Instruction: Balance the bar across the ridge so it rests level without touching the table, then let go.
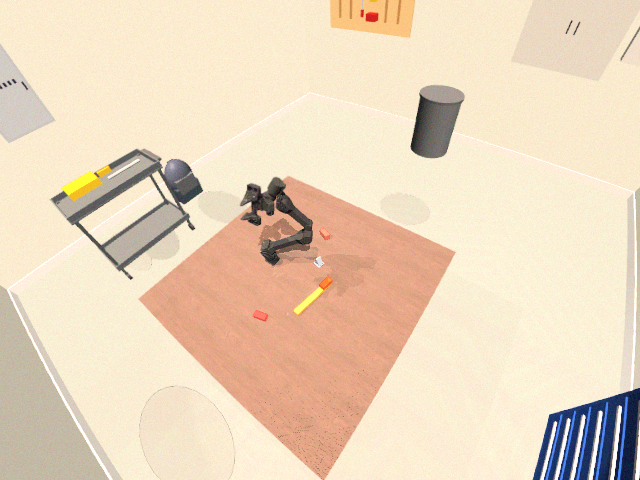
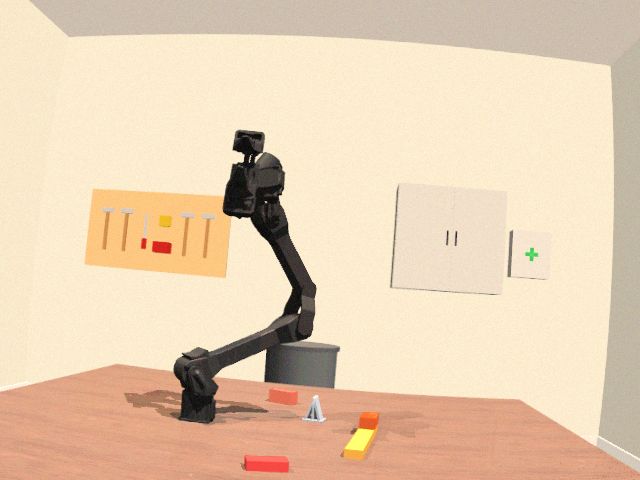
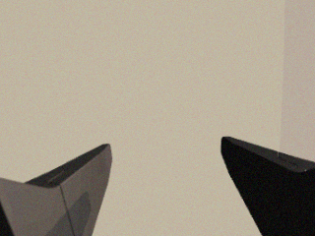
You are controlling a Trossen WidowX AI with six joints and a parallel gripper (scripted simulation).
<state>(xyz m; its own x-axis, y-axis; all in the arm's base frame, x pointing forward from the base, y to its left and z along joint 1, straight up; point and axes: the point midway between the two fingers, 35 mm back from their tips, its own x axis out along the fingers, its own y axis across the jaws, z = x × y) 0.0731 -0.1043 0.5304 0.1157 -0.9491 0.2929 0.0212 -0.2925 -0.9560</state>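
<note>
The yellow bar (image 1: 309,300) (image 2: 360,440) lies on the wooden table top, away from the ridge. An orange block (image 1: 325,283) (image 2: 369,420) is at its far end and stands taller than the bar. The small grey-white ridge (image 1: 318,261) (image 2: 314,410) stands upright between the arm's base and the bar, with nothing on it. My gripper (image 1: 242,210) (image 3: 166,147) is open and empty, raised high above the table and turned away from the bar and ridge. The wrist view shows only wall between the fingertips.
A red block (image 1: 260,315) (image 2: 266,463) lies on the near side of the table. A lighter red block (image 1: 324,234) (image 2: 283,396) lies behind the ridge. A cart (image 1: 147,235) and a dark bin (image 1: 435,126) (image 2: 301,365) stand beyond the table.
</note>
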